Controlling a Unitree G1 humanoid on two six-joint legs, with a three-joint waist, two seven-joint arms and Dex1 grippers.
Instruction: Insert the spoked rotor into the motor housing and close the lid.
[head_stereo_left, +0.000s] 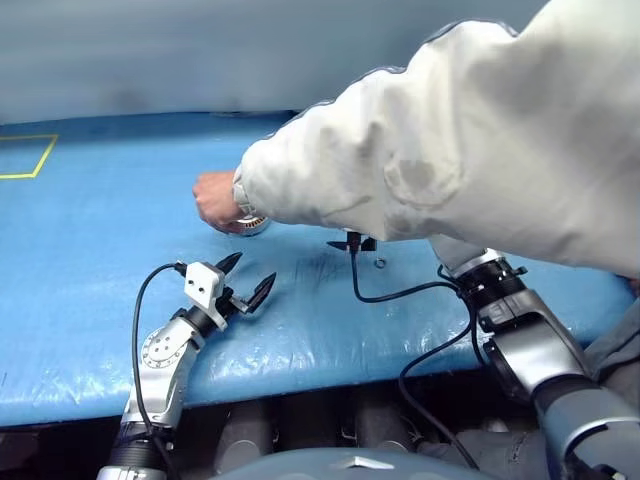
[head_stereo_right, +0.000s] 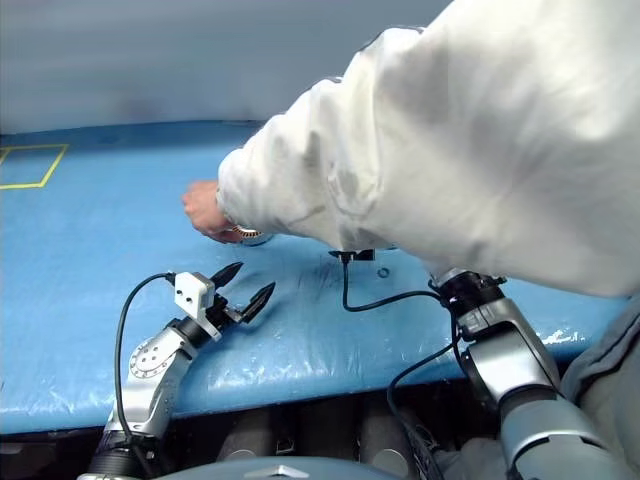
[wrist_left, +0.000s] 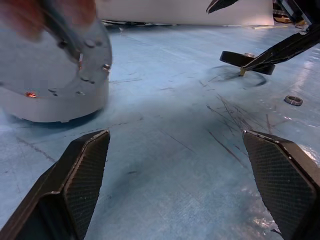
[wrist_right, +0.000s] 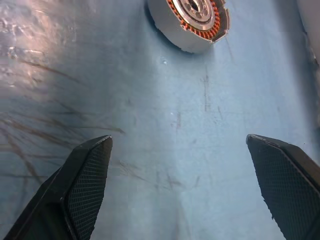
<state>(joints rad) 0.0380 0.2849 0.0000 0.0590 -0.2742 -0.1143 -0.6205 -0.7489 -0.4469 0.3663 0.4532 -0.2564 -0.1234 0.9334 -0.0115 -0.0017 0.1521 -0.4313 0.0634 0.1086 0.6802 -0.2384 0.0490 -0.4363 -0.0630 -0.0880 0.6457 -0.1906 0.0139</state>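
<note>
— Two grippers, what state?
— Both spread wide, empty. The left gripper (head_stereo_left: 243, 280) hovers low over the blue table (head_stereo_left: 90, 300), whose cover is glossy, wrinkled and scratched; its pads (wrist_left: 85, 175) are black and cross-hatched. The right gripper (wrist_right: 177, 190) is angled down at the table, nothing between the fingers.
— And the housing?
— The housing (wrist_right: 192, 22) lies flat, open face up: a silver ring packed with orange-copper windings. A hand (head_stereo_left: 215, 200) in a white sleeve (head_stereo_left: 450, 150) rests on it.
— Rotor?
— The rotor (wrist_left: 245, 61), a flat black wheel, lies apart, near the right fingertips. A small metal ring (wrist_left: 293, 100) lies nearby.
</note>
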